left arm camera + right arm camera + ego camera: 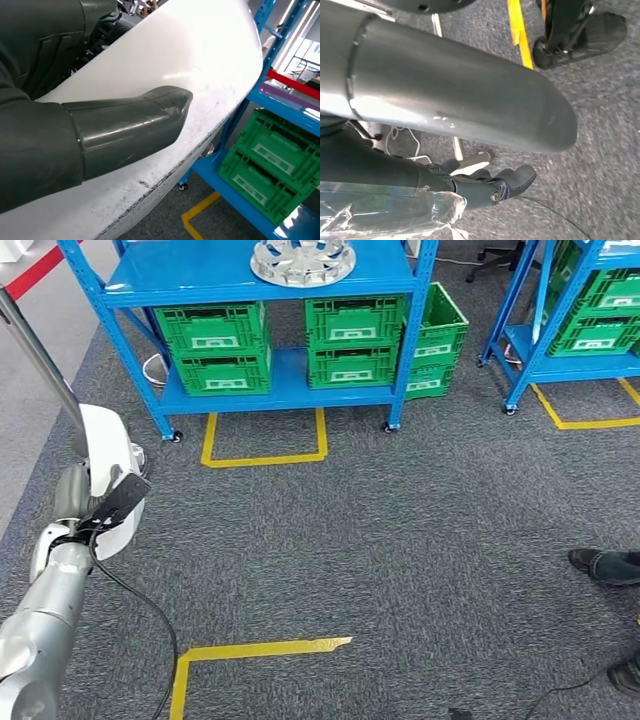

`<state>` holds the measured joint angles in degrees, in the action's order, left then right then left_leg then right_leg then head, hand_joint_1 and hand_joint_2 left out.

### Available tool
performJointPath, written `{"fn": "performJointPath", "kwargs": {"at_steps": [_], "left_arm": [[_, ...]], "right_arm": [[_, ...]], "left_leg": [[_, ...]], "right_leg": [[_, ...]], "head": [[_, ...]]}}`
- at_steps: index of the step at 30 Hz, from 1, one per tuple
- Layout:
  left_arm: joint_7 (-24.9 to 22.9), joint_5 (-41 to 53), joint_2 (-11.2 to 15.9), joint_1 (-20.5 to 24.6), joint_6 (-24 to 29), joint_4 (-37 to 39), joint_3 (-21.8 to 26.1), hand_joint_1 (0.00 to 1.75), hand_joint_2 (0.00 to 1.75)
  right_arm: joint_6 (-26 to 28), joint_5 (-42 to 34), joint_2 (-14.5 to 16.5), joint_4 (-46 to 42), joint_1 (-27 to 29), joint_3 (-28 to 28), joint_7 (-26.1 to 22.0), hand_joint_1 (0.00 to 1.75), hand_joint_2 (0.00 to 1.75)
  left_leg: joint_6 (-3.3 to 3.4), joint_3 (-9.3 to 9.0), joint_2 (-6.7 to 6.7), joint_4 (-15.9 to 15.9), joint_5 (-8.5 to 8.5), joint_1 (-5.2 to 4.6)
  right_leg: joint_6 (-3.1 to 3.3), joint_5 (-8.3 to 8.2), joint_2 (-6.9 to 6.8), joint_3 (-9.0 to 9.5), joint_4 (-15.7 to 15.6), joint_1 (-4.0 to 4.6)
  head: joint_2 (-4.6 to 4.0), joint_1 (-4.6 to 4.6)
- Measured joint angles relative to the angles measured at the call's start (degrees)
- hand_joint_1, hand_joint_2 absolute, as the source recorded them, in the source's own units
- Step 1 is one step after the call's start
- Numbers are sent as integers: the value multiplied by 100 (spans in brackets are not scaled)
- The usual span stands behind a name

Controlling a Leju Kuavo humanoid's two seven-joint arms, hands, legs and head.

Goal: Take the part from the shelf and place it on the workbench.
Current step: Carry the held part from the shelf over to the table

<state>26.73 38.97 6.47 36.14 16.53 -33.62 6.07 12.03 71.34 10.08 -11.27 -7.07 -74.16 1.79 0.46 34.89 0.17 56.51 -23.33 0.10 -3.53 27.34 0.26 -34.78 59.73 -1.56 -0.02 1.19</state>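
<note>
My left hand (73,492) grips a white, smooth, curved part (108,455) at the far left of the head view, held out over the grey carpet. In the left wrist view the grey thumb (128,127) presses flat on the part's white shell (196,55), whose lower rim is scuffed. My right hand (482,145) hangs over the floor with thumb and dark fingers (510,181) stretched out and nothing between them. A crinkled clear film (388,210) lies beside the fingers. A round silver part (302,260) rests on the blue shelf (256,288) ahead.
Green crates (219,345) fill the shelf's lower level, and a second blue shelf (562,365) with crates stands at the right. Yellow tape lines (264,455) mark the carpet. A person's shoes (604,565) stand at the right edge. A black cable (143,605) trails from my left arm.
</note>
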Motion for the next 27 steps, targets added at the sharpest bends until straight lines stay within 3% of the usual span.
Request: {"fn": "performJointPath", "kwargs": {"at_steps": [4, 6, 7, 9, 10, 11, 12, 14, 16, 18, 21, 23, 25, 26, 27], "left_arm": [[-16, 11, 2, 14, 11, 0, -3, 175, 175], [-17, 13, 9, 23, 21, 0, -5, 175, 175], [-17, 14, 12, 29, 30, 0, -6, 175, 175], [-20, 13, 10, 29, 46, 5, -8, 175, 175], [-24, 13, 9, 21, 52, 11, -8, 175, 175], [-27, 12, 8, 14, 56, 20, -8, 175, 175], [-30, 11, 8, 10, 59, 28, -8, 175, 175], [-31, 11, 16, 13, 65, 35, -8, 175, 175], [-31, 7, 28, 27, 74, 35, -8, 175, 175], [-31, -1, 36, 48, 86, 35, -8, 175, 175], [-32, -4, 34, 57, 95, 34, -8, 175, 175], [-32, -4, 31, 58, 96, 37, -8, 175, 175], [-32, -4, 24, 39, 96, 45, -8, 175, 175], [-33, -4, 18, 22, 96, 50, -8, 175, 175], [-33, -4, 14, 9, 96, 52, -8, 175, 175]], "right_arm": [[12, -2, 8, 3, 8, -2, 2, 0, 0], [15, -2, 8, 3, 5, -1, 1, 0, 0], [15, -2, 8, 3, 2, -1, 1, 0, 0], [15, -2, 8, 3, 0, -1, 1, 0, 0], [15, -2, 8, 3, 4, -1, 1, 0, 0], [16, -2, 8, 3, 8, -2, 2, 0, 0], [16, -2, 8, 3, 10, -2, 2, 0, 0], [16, -2, 9, 4, 7, -1, 2, 0, 0], [16, -1, 12, 4, 0, -1, 2, 0, 0], [15, 1, 13, 4, 1, -1, 5, 0, 0], [14, 7, 13, 3, 1, 1, 8, 0, 0], [15, 13, 11, 3, -10, 1, 7, 0, 0], [15, 15, 9, 3, -6, 1, 9, 0, 0], [15, 15, 8, 3, 3, 0, 10, 0, 0], [15, 15, 8, 3, 10, 0, 11, 0, 0]], "left_leg": [[-90, 44, -10, 132, -79, -8], [-138, 120, -10, 326, -211, 9], [-165, 243, -9, 585, -341, 15], [-194, 655, -8, 1355, -627, 22], [-192, 846, -8, 1661, -687, 23], [-177, 958, -9, 1790, -640, 23], [-149, 956, -9, 1691, -481, 21], [-64, 687, -15, 1000, -5, -4], [16, 416, -24, 420, 224, -51], [58, 339, -28, 266, 138, -83], [88, 228, -27, 120, 54, -55], [119, 142, -24, 67, 12, -55], [146, 86, -25, 68, -54, -79], [154, 47, -28, 70, -90, -90], [156, -3, -30, 72, -129, -98]], "right_leg": [[153, 27, 37, 82, -72, 2], [217, 46, 44, 117, -70, -9], [246, 61, 46, 138, -73, -13], [286, 101, 48, 177, -72, -6], [296, 125, 51, 200, -72, 0], [300, 152, 56, 230, -72, 7], [301, 183, 63, 271, -72, 16], [295, 254, 78, 368, -78, 29], [263, 311, 91, 416, -93, 32], [199, 348, 90, 413, -117, 31], [114, 472, 49, 375, -16, 43], [110, 712, 29, 72, 530, 50], [112, 935, 28, -414, 1282, 64], [111, 913, 28, -593, 1487, 76], [113, 757, 28, -667, 1472, 88]], "head": [[1, -12], [2, -27], [2, -36], [2, -46], [2, -47], [2, -46], [2, -46], [2, -43], [1, -44], [1, -55], [2, -50], [2, -33], [2, -31], [2, -31], [2, -29]]}}
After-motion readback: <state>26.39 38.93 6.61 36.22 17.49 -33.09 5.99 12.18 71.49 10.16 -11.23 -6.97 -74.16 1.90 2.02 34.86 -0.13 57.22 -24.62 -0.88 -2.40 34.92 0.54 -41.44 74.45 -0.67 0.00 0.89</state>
